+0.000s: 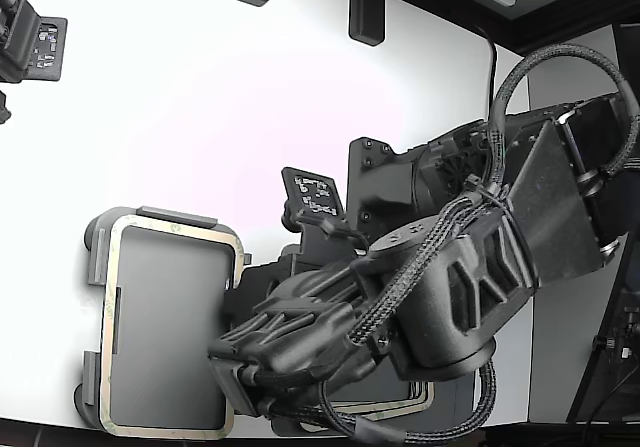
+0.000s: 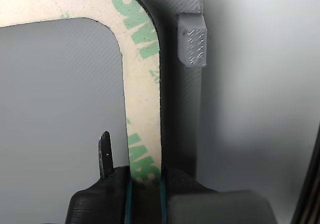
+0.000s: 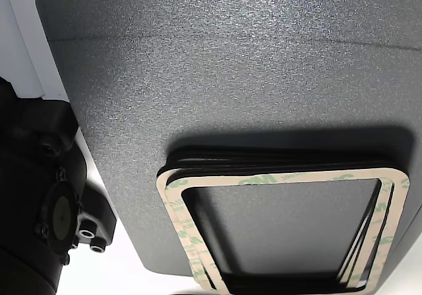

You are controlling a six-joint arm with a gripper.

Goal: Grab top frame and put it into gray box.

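The top frame (image 1: 108, 327), a thin beige rectangle with green print, lies along the inside of the gray box (image 1: 95, 257) at the exterior view's lower left. My gripper (image 1: 235, 367) reaches over the box's side nearest the arm. In the wrist view the frame's (image 2: 142, 108) long side runs straight into my gripper (image 2: 145, 181) and ends between its jaws, which look shut on it. A thin dark fingertip (image 2: 105, 154) stands just inside the frame's hollow. The box's wall (image 2: 187, 114) and a raised tab (image 2: 193, 38) sit beside the frame.
A stack of like frames (image 3: 173, 202) rests on a darker gray mat (image 3: 198, 77); in the exterior view the stack (image 1: 400, 407) peeks out under the arm. A second arm's part (image 1: 30, 37) sits at the top left. Black fixtures (image 1: 365, 7) stand at the table's far edge.
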